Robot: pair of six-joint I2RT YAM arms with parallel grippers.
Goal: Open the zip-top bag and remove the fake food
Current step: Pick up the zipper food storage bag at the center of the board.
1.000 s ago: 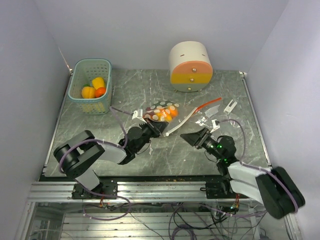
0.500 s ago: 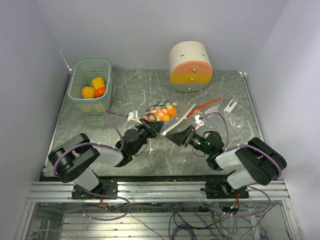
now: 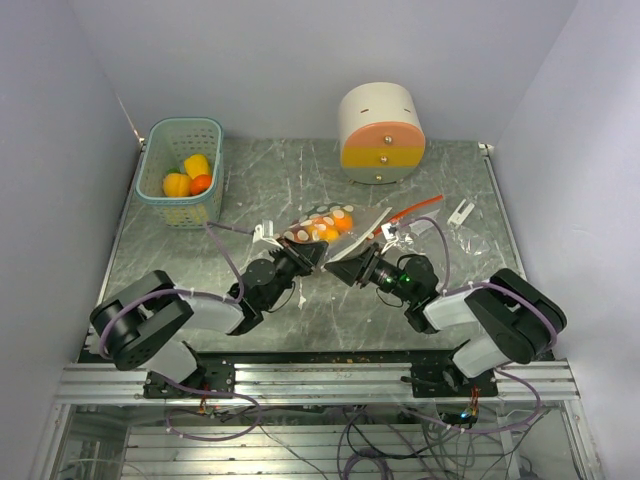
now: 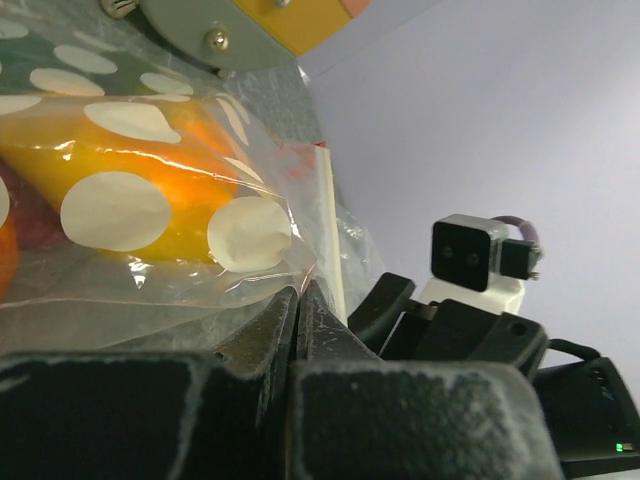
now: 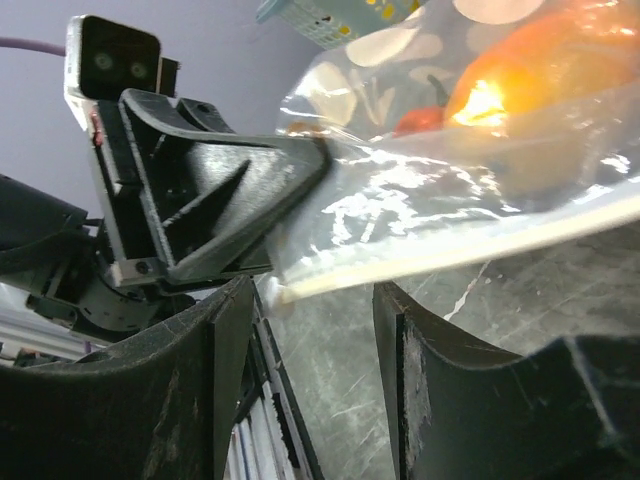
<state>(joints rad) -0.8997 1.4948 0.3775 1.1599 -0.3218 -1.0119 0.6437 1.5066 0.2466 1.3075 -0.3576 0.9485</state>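
Observation:
A clear zip-top bag (image 3: 325, 226) with white dots is held a little above the table's middle. It holds fake food (image 3: 330, 230): a yellow-orange piece (image 4: 130, 165) and a small red piece (image 5: 420, 120). My left gripper (image 3: 317, 258) is shut on the bag's near plastic edge (image 4: 290, 285). My right gripper (image 3: 352, 268) is open, its jaws on either side of the end of the bag's white zip strip (image 5: 450, 255), not touching it. The two grippers face each other closely.
A green basket (image 3: 180, 170) with yellow and orange fake food (image 3: 188, 176) stands at the back left. A cream-and-orange round container (image 3: 380, 132) stands at the back. Clear plastic scraps and a red strip (image 3: 425, 208) lie right of the bag.
My right gripper has moved left and forward, from beside the plastic scraps to the bag's zip end. My left gripper has lifted the bag slightly.

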